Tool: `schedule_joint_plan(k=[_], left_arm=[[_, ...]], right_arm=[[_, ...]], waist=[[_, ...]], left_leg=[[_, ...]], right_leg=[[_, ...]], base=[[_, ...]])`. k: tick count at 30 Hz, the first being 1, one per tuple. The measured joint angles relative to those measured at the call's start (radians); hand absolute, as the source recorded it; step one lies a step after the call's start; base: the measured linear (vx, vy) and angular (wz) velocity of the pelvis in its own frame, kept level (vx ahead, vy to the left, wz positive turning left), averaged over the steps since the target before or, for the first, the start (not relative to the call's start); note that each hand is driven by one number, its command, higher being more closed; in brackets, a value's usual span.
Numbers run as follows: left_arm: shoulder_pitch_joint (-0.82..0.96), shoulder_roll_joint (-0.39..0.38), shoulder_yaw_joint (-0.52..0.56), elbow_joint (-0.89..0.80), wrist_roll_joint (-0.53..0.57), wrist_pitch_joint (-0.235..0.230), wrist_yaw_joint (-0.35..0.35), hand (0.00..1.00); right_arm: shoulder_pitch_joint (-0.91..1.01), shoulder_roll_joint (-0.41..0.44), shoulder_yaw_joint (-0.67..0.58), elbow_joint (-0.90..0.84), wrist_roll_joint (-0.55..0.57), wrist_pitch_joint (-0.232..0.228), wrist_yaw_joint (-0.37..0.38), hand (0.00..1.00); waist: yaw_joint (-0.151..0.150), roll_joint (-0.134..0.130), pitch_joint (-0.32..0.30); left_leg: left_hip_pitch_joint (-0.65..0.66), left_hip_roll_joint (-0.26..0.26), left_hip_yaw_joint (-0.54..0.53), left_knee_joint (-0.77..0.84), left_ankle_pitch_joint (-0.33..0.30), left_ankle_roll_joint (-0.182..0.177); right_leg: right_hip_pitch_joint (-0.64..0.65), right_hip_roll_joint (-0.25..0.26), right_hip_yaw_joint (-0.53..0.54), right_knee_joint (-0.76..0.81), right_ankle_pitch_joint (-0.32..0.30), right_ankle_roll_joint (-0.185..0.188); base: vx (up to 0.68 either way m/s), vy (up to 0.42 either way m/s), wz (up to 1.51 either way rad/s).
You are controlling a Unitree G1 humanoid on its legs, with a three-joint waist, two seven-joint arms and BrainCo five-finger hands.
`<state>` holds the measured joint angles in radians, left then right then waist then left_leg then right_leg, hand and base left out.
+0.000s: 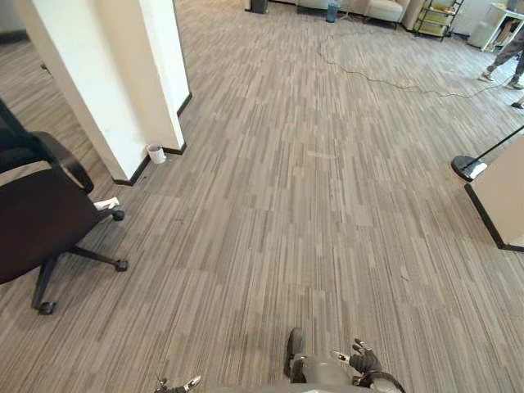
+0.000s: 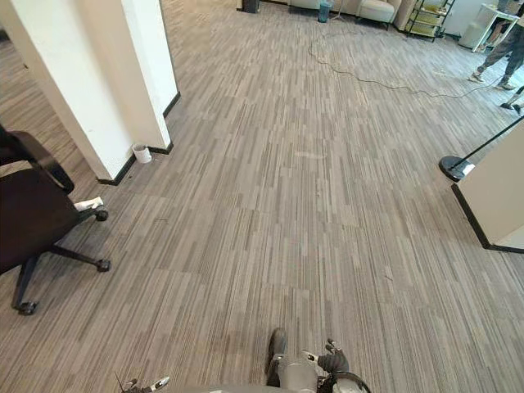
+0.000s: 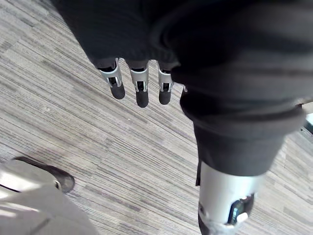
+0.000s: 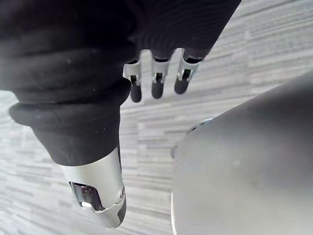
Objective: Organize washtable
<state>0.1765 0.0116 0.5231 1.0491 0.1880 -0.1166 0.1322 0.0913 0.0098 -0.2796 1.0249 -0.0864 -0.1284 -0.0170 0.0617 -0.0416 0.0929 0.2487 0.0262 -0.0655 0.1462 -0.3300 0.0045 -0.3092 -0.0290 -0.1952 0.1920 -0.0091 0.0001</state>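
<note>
Striped grey carpet (image 1: 311, 205) is shown stretching ahead; where the washtable stands cannot be told, so the task is judged not yet begun. Both the left hand (image 3: 141, 93) and the right hand (image 4: 157, 83) are hung low at the sides, fingers loosely extended and nothing held, presumably for walking. An office chair (image 1: 33, 221) and a white pillar (image 1: 115, 74) are set to the left; a person's legs (image 1: 503, 61) are seen far right.

Pale cabinet corner (image 1: 501, 196) with dark base — perhaps the washtable — upright at the far right edge
</note>
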Motion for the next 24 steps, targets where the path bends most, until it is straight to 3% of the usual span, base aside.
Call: schedule_joint_plan(k=[1,2,3,4,5,6,8,9,11,13,15,17,18,19,21,24], left_arm=[[-0.002,0.003,0.002,-0.001,0.007,-0.001,0.0,0.0],[-0.002,0.006,0.019,-0.001,0.017,0.0,-0.001,0.0],[0.001,0.0,0.031,-0.001,0.018,0.0,-0.001,0.0],[0.001,-0.011,0.055,0.0,0.018,0.002,-0.001,0.0],[0.006,-0.023,0.081,0.001,0.018,0.005,-0.002,0.0],[0.007,-0.029,0.08,0.0,0.018,0.004,-0.002,0.0],[0.006,-0.024,0.077,-0.001,0.016,0.004,-0.001,0.0],[0.006,-0.012,0.068,-0.002,0.013,0.003,0.0,0.0],[0.007,-0.011,0.046,-0.005,0.008,0.001,0.0,0.0],[0.006,-0.017,0.017,-0.002,0.0,-0.004,-0.001,0.0],[0.009,-0.02,0.007,0.0,-0.001,-0.004,-0.001,0.0],[0.018,-0.025,-0.002,-0.001,-0.002,-0.005,0.0,0.0],[0.029,-0.029,-0.002,-0.002,-0.005,-0.005,0.0,0.0],[0.051,-0.03,-0.001,-0.002,-0.017,-0.004,0.0,0.0],[0.058,-0.024,-0.002,-0.006,-0.021,-0.003,0.0,0.0],[0.059,-0.03,0.026,-0.022,-0.02,-0.003,-0.001,0.0]], right_arm=[[0.005,0.002,-0.004,0.002,0.001,0.0,0.0,0.0],[0.012,0.008,-0.02,0.013,0.001,0.002,0.004,0.0],[0.014,0.009,-0.026,0.015,0.001,0.003,0.003,0.0],[0.017,0.009,-0.028,0.017,0.001,0.002,0.003,0.0],[0.023,0.001,-0.021,0.011,0.005,0.001,0.003,0.0],[0.027,-0.008,-0.016,0.007,0.009,0.0,0.001,0.0],[0.019,-0.016,-0.014,0.012,0.016,0.004,0.0,0.0],[0.02,-0.011,-0.007,0.023,0.018,0.006,0.0,0.0],[0.014,-0.007,0.014,0.031,0.024,0.008,-0.001,0.0],[0.014,-0.015,0.014,0.04,0.03,0.013,-0.003,0.0],[0.009,-0.023,0.014,0.041,0.036,0.018,-0.003,0.0],[0.009,-0.031,0.015,0.041,0.036,0.019,-0.005,0.0],[0.014,-0.034,0.028,0.041,0.036,0.02,-0.006,0.0],[0.018,-0.028,0.034,0.039,0.036,0.02,-0.007,0.0],[0.018,-0.009,0.022,0.028,0.036,0.021,-0.007,0.0],[0.019,0.012,-0.003,0.01,0.034,0.02,-0.001,0.0]], waist=[[-0.002,-0.005,-0.008],[0.003,-0.014,-0.037],[0.006,-0.006,-0.048],[0.005,0.002,-0.06],[0.005,0.015,-0.064],[0.01,0.037,-0.062],[0.011,0.053,-0.053],[0.013,0.033,-0.045],[0.019,0.013,-0.033],[0.042,0.021,-0.019],[0.041,0.026,-0.019],[0.046,0.036,-0.013],[0.065,0.038,-0.013],[0.076,0.035,-0.014],[0.089,0.009,-0.02],[0.088,0.002,-0.023]], left_leg=[[0.013,0.011,-0.017,0.003,-0.004,-0.006],[0.005,0.028,-0.059,0.065,-0.003,-0.009],[-0.008,0.039,-0.075,0.11,0.002,-0.018],[-0.048,0.049,-0.088,0.213,0.019,-0.047],[-0.151,0.053,-0.116,0.485,0.093,-0.136],[-0.22,0.072,-0.121,0.651,0.129,-0.163],[-0.319,0.124,-0.052,0.844,0.118,-0.145],[-0.386,0.137,-0.008,0.904,0.099,-0.115],[-0.473,0.122,0.027,0.894,0.073,-0.076],[-0.56,0.087,0.017,0.722,0.039,-0.075],[-0.602,0.045,-0.016,0.502,0.048,-0.078],[-0.64,0.021,-0.027,0.262,0.11,-0.085],[-0.644,0.025,-0.021,0.2,0.202,-0.082],[-0.639,0.022,0.001,0.193,0.297,-0.071],[-0.652,0.019,0.066,0.241,0.345,-0.018],[-0.617,0.009,0.127,0.337,0.252,0.034]], right_leg=[[-0.004,0.0,-0.015,0.035,0.03,-0.014],[-0.03,0.012,-0.029,0.126,0.036,-0.056],[-0.022,0.028,-0.034,0.137,0.011,-0.065],[-0.005,0.05,-0.039,0.141,-0.021,-0.078],[0.052,0.091,-0.031,0.118,-0.055,-0.104],[0.092,0.125,-0.018,0.091,-0.066,-0.119],[0.177,0.171,0.01,0.044,-0.082,-0.138],[0.246,0.178,0.036,0.009,-0.09,-0.146],[0.339,0.178,0.075,-0.044,-0.097,-0.134],[0.43,0.179,0.125,-0.11,-0.116,-0.115],[0.481,0.173,0.147,-0.13,-0.145,-0.11],[0.514,0.166,0.169,-0.133,-0.185,-0.098],[0.534,0.158,0.202,-0.134,-0.21,-0.088],[0.553,0.14,0.235,-0.135,-0.237,-0.071],[0.55,0.103,0.275,-0.11,-0.258,-0.043],[0.514,0.074,0.336,0.062,-0.245,-0.021]], base=[[0.72,-0.352,0.53],[0.62,-0.307,0.3],[0.65,-0.328,0.12],[0.65,-0.323,-0.26],[0.63,-0.309,-0.41],[0.61,-0.272,-0.47],[0.52,-0.181,-0.48],[0.64,-0.252,-0.55],[0.47,-0.197,-0.54],[0.37,-0.099,-0.61],[0.42,0.061,-0.32],[0.43,0.151,-0.29],[0.46,0.193,-0.58],[0.57,0.237,-0.61],[0.55,0.201,-0.49],[0.5,0.208,-0.36]])
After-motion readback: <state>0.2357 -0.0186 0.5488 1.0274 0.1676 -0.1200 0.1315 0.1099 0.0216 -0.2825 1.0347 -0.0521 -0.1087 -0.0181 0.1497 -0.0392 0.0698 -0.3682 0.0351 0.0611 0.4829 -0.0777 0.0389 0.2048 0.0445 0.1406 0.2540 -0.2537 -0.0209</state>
